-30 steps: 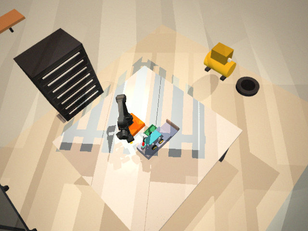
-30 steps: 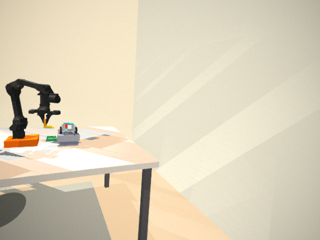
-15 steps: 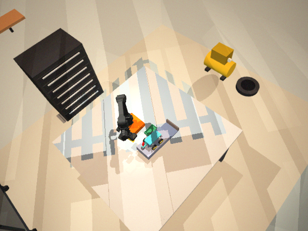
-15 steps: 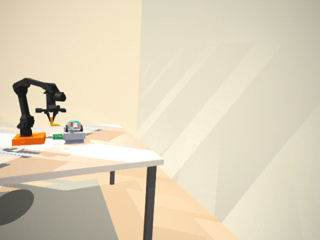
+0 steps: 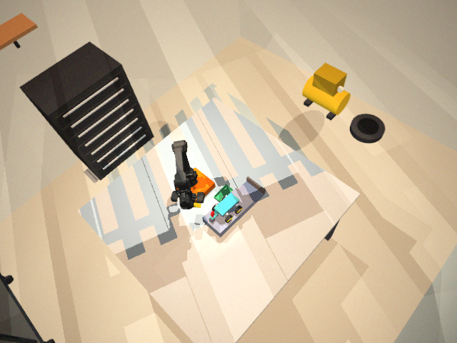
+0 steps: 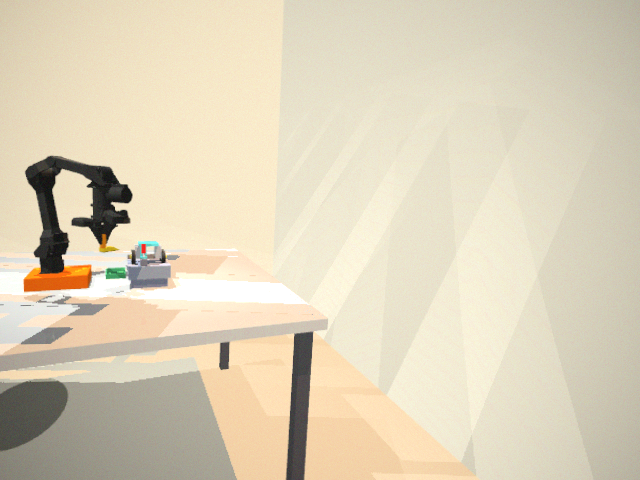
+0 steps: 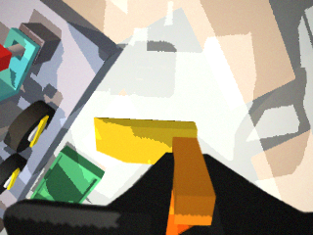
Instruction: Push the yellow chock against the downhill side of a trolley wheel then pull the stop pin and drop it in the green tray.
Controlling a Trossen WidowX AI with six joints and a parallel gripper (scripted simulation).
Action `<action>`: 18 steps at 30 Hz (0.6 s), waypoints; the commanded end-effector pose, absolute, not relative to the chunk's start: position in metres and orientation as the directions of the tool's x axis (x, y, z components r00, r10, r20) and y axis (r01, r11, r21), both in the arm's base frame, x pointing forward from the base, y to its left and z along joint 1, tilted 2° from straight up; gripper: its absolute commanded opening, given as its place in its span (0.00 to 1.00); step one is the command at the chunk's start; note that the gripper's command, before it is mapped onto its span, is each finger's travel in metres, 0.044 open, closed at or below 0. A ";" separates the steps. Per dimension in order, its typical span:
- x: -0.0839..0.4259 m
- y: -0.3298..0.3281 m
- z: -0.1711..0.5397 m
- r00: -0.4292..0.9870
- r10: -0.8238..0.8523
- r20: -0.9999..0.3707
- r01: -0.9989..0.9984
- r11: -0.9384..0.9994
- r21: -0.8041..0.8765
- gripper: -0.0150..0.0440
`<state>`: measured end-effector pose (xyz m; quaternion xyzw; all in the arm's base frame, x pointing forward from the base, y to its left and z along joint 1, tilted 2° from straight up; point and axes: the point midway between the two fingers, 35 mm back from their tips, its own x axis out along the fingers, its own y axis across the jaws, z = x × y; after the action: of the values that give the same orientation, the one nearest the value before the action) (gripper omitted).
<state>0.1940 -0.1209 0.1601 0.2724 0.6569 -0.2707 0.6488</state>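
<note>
My gripper is shut on the orange handle of the yellow chock. The chock hangs above the table, off to the arm's side of the ramp, touching nothing. Its black base is not visible. The turquoise trolley stands on the ramp, its wheels on the surface. The red-headed stop pin is in place at the trolley's uphill end. The green tray sits beside the ramp.
The arm's orange base stands behind the gripper, near the tray. A raised end board closes the ramp's far, downhill end. A black drawer cabinet, a yellow compressor and a tyre stand away from the table.
</note>
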 end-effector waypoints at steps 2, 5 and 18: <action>0.193 -0.121 0.160 -0.014 0.007 -1.000 0.629 0.777 -0.004 0.25; 0.193 -0.121 0.160 -0.014 0.006 -1.000 0.562 0.827 -0.003 0.25; 0.193 -0.121 0.160 -0.015 0.004 -1.000 0.149 0.989 0.001 0.25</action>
<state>0.1941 -0.1207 0.1600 0.1016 0.7039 -0.0981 0.6961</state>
